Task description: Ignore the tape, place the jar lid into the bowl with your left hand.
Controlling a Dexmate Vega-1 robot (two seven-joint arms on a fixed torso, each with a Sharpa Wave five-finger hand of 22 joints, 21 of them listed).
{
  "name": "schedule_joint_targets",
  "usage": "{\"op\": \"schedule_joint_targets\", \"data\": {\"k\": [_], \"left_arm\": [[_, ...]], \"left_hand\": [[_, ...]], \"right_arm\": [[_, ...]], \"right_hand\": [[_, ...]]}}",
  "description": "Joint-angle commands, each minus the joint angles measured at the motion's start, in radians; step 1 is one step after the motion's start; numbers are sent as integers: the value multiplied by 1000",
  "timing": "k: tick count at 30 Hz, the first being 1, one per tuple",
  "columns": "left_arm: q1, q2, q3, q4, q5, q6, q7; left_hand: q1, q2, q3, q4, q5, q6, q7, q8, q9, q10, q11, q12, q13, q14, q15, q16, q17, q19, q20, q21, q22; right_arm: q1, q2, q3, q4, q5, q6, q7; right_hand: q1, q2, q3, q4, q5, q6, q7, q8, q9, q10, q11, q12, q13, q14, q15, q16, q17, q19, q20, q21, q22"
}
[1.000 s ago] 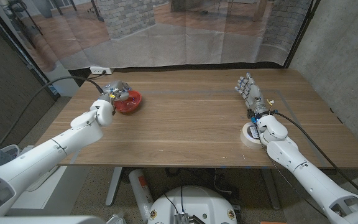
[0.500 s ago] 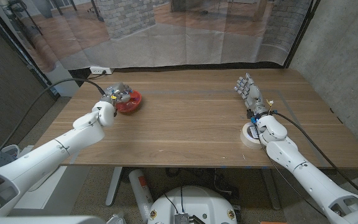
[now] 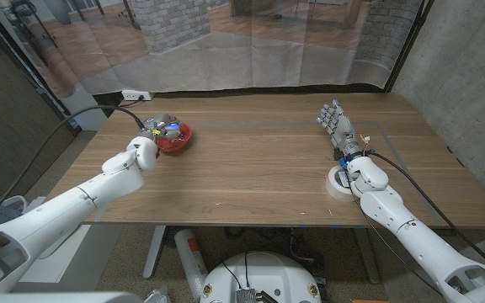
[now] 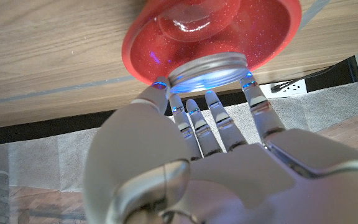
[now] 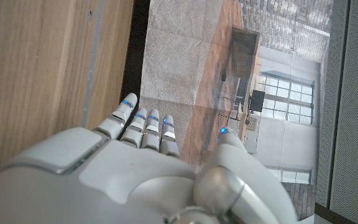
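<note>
Jar lid (image 4: pixel 207 70) pinched in left hand (image 3: pixel 160 129) fingertips (image 4: pixel 160 85), right at rim of red bowl (image 4: pixel 210 31), near surface's (image 3: pixel 251 160) far left corner. Silver, round, not yet down in bowl. Right hand (image 3: pixel 337 125) holding nothing, fingers straight and apart, toward right edge. Tape roll (image 3: pixel 338 181) beside right wrist, near front right edge.

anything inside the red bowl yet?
Not clearly. The left hand holds the jar lid at the red bowl's rim. The bowl's visible interior looks bare apart from glare; the lid and hand cover its far left side.
</note>
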Motion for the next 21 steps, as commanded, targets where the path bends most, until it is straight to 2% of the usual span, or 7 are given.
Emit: {"op": "schedule_joint_targets", "data": {"k": [1, 8, 21], "left_arm": [[-21, 9, 21, -25, 26, 62, -41], [-17, 9, 19, -33, 29, 72, -31], [4, 21, 1, -90, 29, 95, -21]], "left_hand": [[-34, -15, -18, 10, 2, -26, -15, -10, 2, -37, 12, 2, -2, -35, -28, -1, -1, -25, 15, -13, 2], [-73, -22, -35, 28, 7, -44, -20, -18, 2, -74, 20, 3, -6, -76, -12, -2, -2, -55, 18, -26, 3], [-85, -10, -35, 36, 11, -42, -17, -18, 3, -63, 25, 16, -8, -65, -14, 10, -4, -51, 15, -23, 5]], "right_arm": [[-7, -3, 3, -6, 0, -4, -6], [-5, -1, 4, 2, 5, -2, -2], [-3, -1, 5, 7, 5, 4, 6]], "right_hand": [[3, 7, 3, -8, -2, 9, 2, 6, 2, 6, 3, 0, 6, 1, -2, 0, 2, 10, 3, -2, 2], [3, 7, 3, -8, -2, 8, 1, 6, 2, 8, 4, 1, 6, 2, -2, 0, 2, 12, 3, -3, 3], [3, 8, 3, -9, -2, 10, 2, 7, 2, 9, 2, 1, 6, 5, 0, 1, 2, 14, 4, -7, 3]]}}
